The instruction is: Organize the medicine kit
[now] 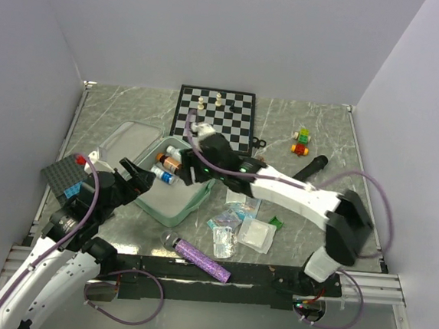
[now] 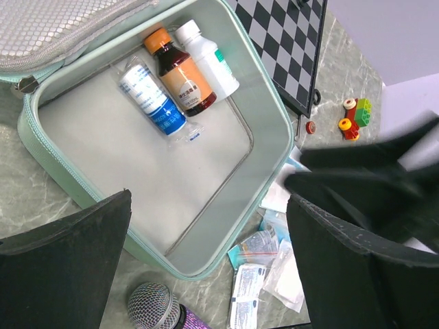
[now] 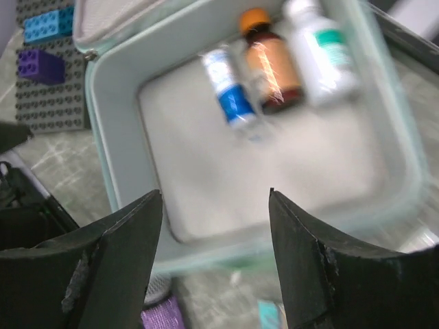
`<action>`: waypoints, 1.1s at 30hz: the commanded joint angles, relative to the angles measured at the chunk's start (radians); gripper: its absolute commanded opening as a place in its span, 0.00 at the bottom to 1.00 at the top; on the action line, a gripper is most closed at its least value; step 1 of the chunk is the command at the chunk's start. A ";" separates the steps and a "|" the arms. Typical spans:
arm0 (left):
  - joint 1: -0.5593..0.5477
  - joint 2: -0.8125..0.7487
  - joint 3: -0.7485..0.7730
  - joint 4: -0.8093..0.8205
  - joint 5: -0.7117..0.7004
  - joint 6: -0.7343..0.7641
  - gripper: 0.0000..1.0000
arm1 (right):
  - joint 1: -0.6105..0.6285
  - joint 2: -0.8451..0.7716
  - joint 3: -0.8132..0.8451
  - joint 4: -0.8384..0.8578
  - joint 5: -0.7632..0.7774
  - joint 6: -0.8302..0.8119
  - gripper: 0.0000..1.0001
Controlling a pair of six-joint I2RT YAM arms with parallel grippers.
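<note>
The mint-green medicine kit (image 1: 170,216) lies open at the table's left centre, its lid (image 1: 125,145) folded back. Inside at the far end lie a brown bottle (image 2: 180,77), a white bottle (image 2: 206,58) and a blue-and-white wrapped vial (image 2: 152,96). My right gripper (image 3: 215,195) hangs open over the kit's grey lining (image 3: 274,164), with nothing between its fingers; that view is blurred. My left gripper (image 2: 208,205) stands wide open above the kit's near corner, also holding nothing. Several medicine sachets (image 2: 274,267) lie on the table just outside the kit's rim (image 2: 274,130).
A chessboard (image 1: 216,114) with a few pieces lies behind the kit. A dark studded plate (image 1: 65,174) with small bricks sits to the left. A purple microphone (image 1: 200,257) lies at the near edge. Toy bricks (image 1: 301,141) and a black cylinder (image 1: 311,167) are at the right.
</note>
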 commanded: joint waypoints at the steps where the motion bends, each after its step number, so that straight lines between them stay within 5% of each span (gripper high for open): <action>1: -0.002 -0.010 0.013 0.019 0.003 -0.001 0.99 | -0.004 -0.206 -0.191 -0.012 0.193 0.009 0.70; 11: -0.002 0.057 -0.042 0.104 0.088 -0.018 0.99 | -0.121 -0.509 -0.678 -0.041 0.300 0.193 0.69; 25: -0.002 0.082 -0.015 0.109 0.095 -0.018 0.98 | -0.423 -0.281 -0.601 -0.007 0.182 0.259 0.62; 33: -0.002 0.057 -0.038 0.105 0.089 -0.017 0.99 | -0.452 -0.164 -0.608 0.071 0.049 0.276 0.59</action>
